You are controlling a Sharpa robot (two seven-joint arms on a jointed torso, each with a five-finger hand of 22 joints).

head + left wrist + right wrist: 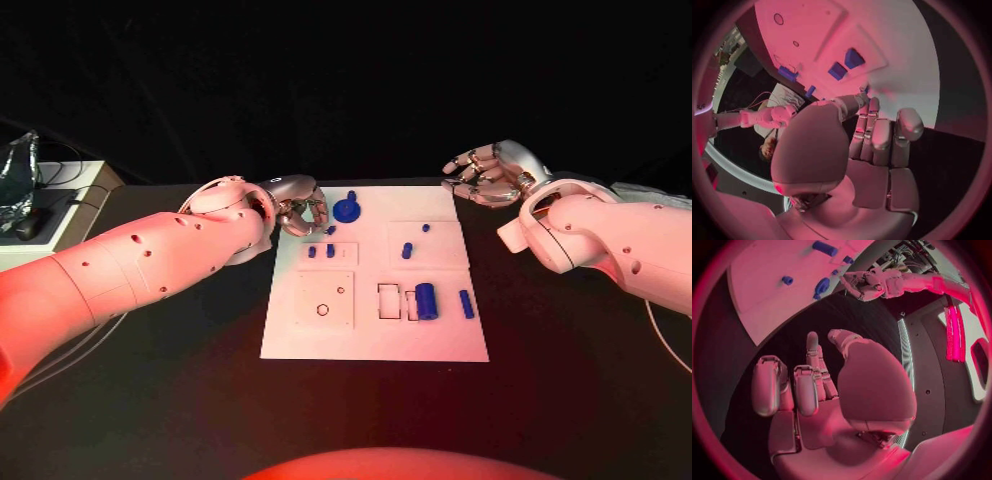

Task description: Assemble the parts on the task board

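The task board (pixel 375 340) looks like matt white sheet, the parts (pixel 426 300) like smooth blue plastic. The left hand (pixel 299 212) and right hand (pixel 488 176) show glossy silvery metal. The desk (pixel 159 400) is matt black.

Two smooth white arms (pixel 144 265) with small round holes, each ending in a silver robot hand (pixel 488 175).

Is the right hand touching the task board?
Apart. In the right wrist view the right hand has curled, empty fingers, and bare black table lies between them and the task board.
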